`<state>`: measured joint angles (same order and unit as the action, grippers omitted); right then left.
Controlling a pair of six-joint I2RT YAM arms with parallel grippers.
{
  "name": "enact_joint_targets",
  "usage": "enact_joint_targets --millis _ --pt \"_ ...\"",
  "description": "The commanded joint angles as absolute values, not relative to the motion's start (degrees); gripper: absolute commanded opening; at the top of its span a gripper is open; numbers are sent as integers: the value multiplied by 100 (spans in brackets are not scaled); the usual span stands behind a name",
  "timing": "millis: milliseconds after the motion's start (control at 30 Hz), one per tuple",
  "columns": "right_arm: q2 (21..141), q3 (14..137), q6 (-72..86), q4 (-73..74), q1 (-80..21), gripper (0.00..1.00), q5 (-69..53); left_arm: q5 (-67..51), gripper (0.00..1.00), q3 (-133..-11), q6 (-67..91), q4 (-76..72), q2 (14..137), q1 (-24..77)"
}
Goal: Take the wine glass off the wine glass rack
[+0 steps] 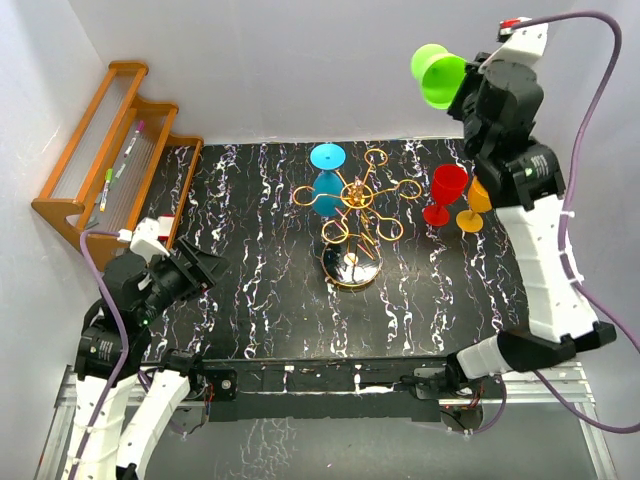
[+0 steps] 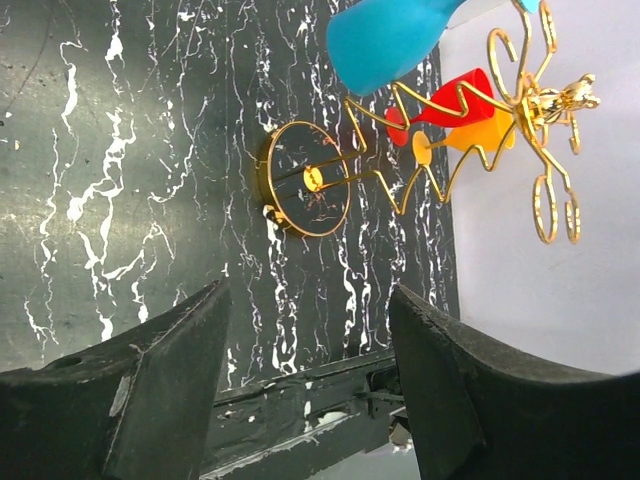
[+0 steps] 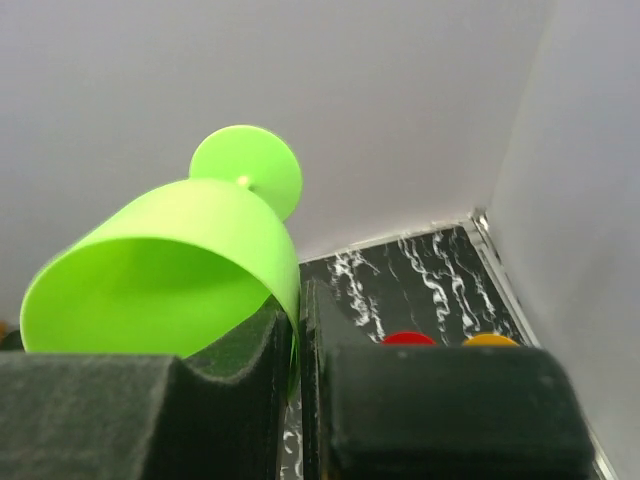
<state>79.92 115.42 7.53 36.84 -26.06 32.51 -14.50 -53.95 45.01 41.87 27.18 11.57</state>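
The gold wire wine glass rack [image 1: 355, 215] stands mid-table on its round base; it also shows in the left wrist view [image 2: 520, 110]. A blue wine glass [image 1: 327, 180] hangs upside down on its back-left arm, seen too in the left wrist view [image 2: 385, 40]. My right gripper [image 1: 462, 92] is raised high at the back right, shut on the rim of a green wine glass [image 1: 437, 75]; the right wrist view shows the rim [image 3: 290, 290] pinched between the fingers. My left gripper [image 1: 200, 268] is open and empty at the near left [image 2: 310, 330].
A red wine glass [image 1: 445, 193] and an orange wine glass [image 1: 475, 205] stand on the table right of the rack. An orange-brown wooden stepped shelf [image 1: 115, 150] with pens leans at the back left. White walls enclose the black marbled table [image 1: 250, 300].
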Motion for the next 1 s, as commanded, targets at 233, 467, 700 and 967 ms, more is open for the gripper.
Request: enact_joint_targets --millis 233,467,700,967 --pt "7599 10348 1851 4880 567 8 168 -1204 61 -5349 3886 3788 3235 1156" --pt "6656 9235 1746 5246 606 8 166 -1387 59 -5270 3606 3271 3972 1160" --pt "6185 8243 1548 5504 606 8 370 -1459 57 -5176 3104 2675 4726 1157" --pt "6291 7220 1749 5265 606 16 319 -1292 57 -4891 2389 2306 5235 1159"
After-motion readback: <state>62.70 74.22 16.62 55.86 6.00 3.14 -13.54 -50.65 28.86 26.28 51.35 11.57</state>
